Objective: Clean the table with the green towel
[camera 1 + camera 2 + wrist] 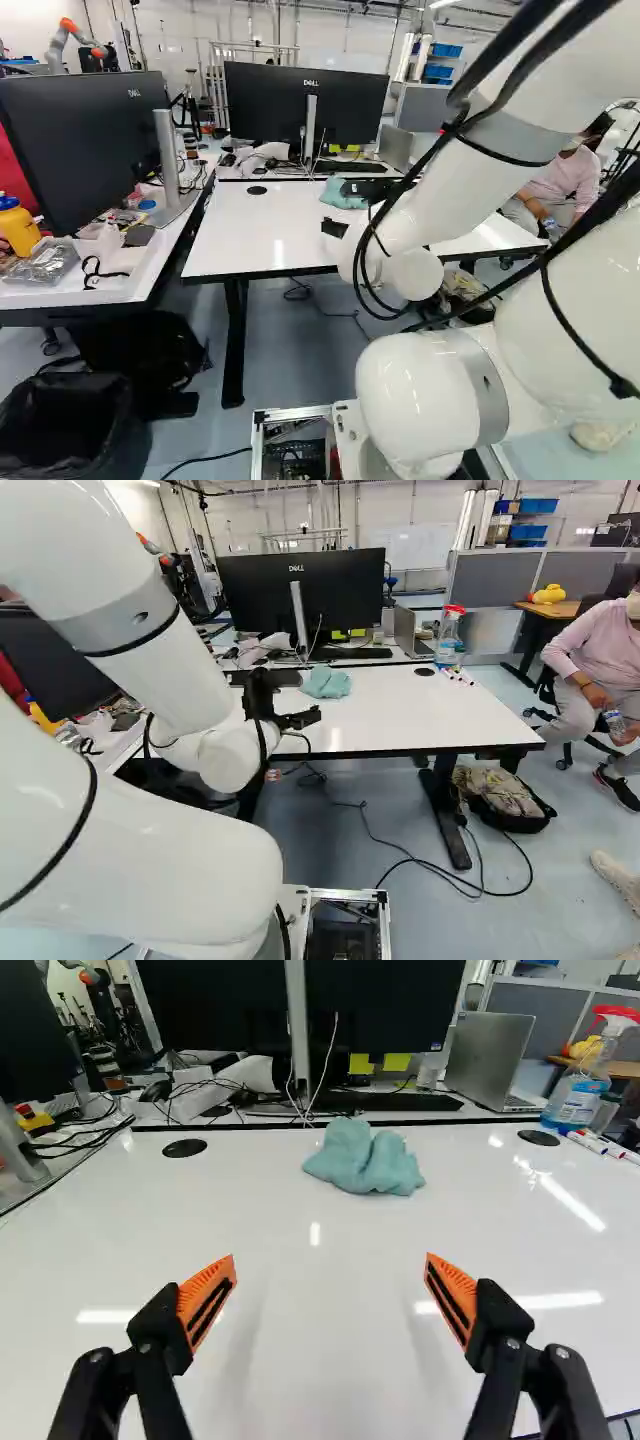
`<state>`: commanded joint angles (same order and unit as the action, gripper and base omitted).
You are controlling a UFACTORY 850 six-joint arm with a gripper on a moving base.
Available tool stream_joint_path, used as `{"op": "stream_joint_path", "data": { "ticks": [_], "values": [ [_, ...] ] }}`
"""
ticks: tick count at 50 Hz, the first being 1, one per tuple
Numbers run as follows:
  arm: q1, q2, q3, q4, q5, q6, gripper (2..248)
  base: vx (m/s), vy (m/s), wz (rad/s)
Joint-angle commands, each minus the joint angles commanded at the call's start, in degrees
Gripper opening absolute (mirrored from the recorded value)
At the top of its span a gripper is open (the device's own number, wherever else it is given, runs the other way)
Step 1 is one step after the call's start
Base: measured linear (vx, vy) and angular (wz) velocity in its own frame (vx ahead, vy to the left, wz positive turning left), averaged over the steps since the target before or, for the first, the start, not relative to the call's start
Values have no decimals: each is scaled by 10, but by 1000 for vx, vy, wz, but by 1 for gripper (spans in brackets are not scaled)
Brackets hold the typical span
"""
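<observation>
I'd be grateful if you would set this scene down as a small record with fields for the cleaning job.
surface: glossy white tabletop
cloth: crumpled green towel, on the tabletop toward its far side
gripper: black gripper with orange pads, open, nothing between its fingers
towel versus gripper: ahead of it, ungripped
near far edge: clear spray bottle with red-and-white head, white markers with coloured caps beside it
beyond: open grey laptop

A white table (320, 1230) is extending beneath the gripper (290, 693), bearing a crumpled green towel (365, 1163) ahead; black discs (185, 1148) are flanking it ahead-left and ahead-right; farther right, marker pens (600, 1146) are lying near a standing spray bottle (575, 1098).
</observation>
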<state>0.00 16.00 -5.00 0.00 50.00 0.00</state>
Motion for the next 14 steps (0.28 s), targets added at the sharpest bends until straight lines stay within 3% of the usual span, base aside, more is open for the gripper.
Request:
{"op": "stream_joint_path", "data": {
  "ticks": [14],
  "values": [
    [0, 0, 0, 0, 0, 0, 247, 0, 0, 0]
  ]
}}
